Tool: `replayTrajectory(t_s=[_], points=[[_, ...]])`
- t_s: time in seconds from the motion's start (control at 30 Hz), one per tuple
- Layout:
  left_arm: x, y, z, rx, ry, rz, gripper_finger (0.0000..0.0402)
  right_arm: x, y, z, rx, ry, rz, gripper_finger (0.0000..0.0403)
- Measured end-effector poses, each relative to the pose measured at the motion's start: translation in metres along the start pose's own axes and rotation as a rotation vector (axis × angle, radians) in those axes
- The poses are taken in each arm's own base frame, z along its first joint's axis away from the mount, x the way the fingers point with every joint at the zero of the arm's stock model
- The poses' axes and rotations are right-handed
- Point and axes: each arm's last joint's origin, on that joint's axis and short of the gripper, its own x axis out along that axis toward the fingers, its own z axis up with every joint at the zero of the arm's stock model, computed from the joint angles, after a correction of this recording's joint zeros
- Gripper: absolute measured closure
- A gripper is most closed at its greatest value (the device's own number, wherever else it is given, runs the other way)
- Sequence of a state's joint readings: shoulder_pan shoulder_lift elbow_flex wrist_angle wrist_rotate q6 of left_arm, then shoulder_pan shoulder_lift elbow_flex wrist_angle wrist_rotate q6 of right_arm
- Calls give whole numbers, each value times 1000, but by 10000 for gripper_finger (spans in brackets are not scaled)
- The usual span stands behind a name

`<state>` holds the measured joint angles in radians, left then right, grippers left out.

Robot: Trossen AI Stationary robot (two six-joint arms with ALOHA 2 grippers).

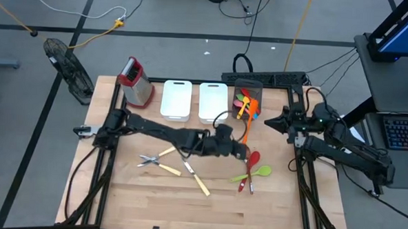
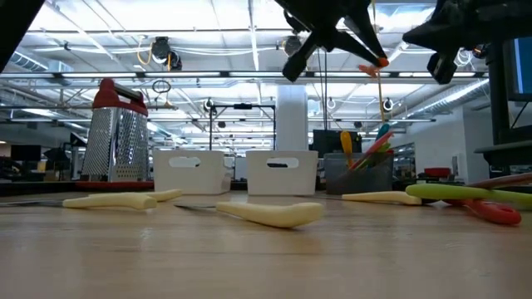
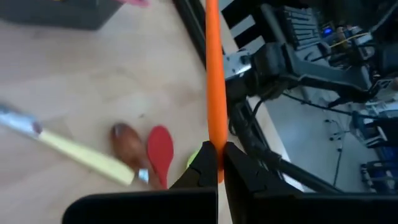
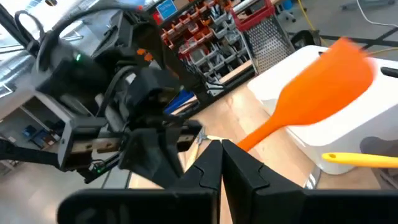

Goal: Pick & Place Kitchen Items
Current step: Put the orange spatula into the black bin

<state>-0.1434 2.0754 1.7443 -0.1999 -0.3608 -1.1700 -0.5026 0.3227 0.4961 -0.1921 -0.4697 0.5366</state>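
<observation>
A wooden table (image 1: 152, 195) stands in a large workshop with cables on the grey floor and shelving beyond.

The left gripper (image 3: 216, 163) hangs above the table's middle right, its fingers clamped on the handle of an orange spatula (image 1: 245, 113). In the left wrist view the orange handle runs straight up from between the fingers; in the right wrist view the broad orange blade shows in front of the white bins. From above, the spatula's blade reaches toward the dark bin (image 1: 247, 96) at the back, which already holds several coloured utensils (image 1: 242, 99). The right gripper (image 4: 221, 160) waits at the table's right edge, fingers together and holding nothing.

Just below the left gripper lie a red spoon (image 1: 253, 161) and a green spoon (image 1: 259, 172), close together with another red-handled piece. Farther left, yellow-handled metal utensils (image 1: 162, 161) are scattered on the wood. Two white bins (image 1: 176, 99) at the back look empty, and a box grater (image 1: 135, 81) stands beside them.

By my reading the work is partly done: some pieces are in the dark bin, one is in transit, and about half a dozen remain on the table.
</observation>
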Motion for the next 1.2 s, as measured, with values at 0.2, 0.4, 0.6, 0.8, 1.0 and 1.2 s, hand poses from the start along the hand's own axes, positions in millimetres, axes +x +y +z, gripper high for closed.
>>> replayTrajectory(t_s=[0.2,0.4,0.6,0.8,1.0,1.2], points=[[10,4,30,20,0,-86,401,0,-2,1,-15,-35,-66,366],[17,12,53,36,10,-122,401,2,-6,2,-21,-68,-147,285],[21,18,70,47,1,-146,401,9,-12,1,25,-48,-205,203],[23,22,79,51,30,-163,401,19,-13,8,61,-83,-170,157],[23,22,82,58,24,-188,401,32,-19,11,119,-82,-165,143],[23,20,83,58,15,-207,402,41,-24,11,143,-65,-174,143]])
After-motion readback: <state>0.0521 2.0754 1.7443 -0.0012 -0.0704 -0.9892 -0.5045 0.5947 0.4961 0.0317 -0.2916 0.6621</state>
